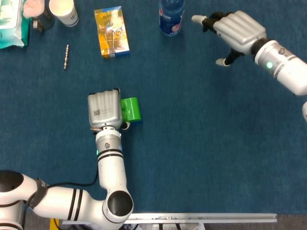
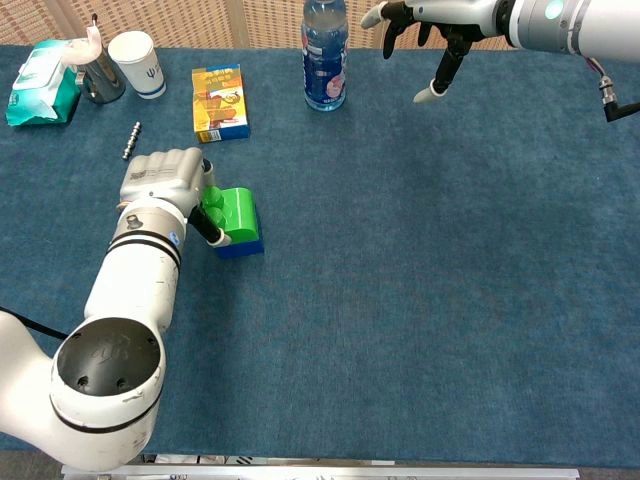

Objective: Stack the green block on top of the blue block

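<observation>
a: starting at the left hand (image 2: 165,180) — what is it doing?

b: it is sitting knuckles-up against the left side of the green block (image 2: 237,211), with its fingers (image 2: 212,229) reaching down along that side. it looks to be gripping the block, though the contact itself is tucked under the hand.

a: and where is the block lying?

b: it is resting on top of the blue block (image 2: 243,246), which is showing only as a thin dark strip beneath it in the chest view. from the head view the green block (image 1: 130,109) is covering the blue one almost completely.

a: how is it going to handle?

b: i am judging it as a light, rigid plastic brick with smooth, slightly slippery faces. it is not fragile. the flat opposite side walls are the place to take hold, leaving the studded part free.

a: anything hard to make out?

b: whether the studs are fully seated is not showing, and the thumb side of the grip is hidden.

a: and farther out?

b: the right hand (image 2: 425,25) is hovering well apart near the bottle (image 2: 325,55), fingers spread and holding nothing. a small box (image 2: 220,102), a paper cup (image 2: 136,63) and a metal pin (image 2: 131,140) are lying on the blue worktop (image 2: 420,300).
</observation>
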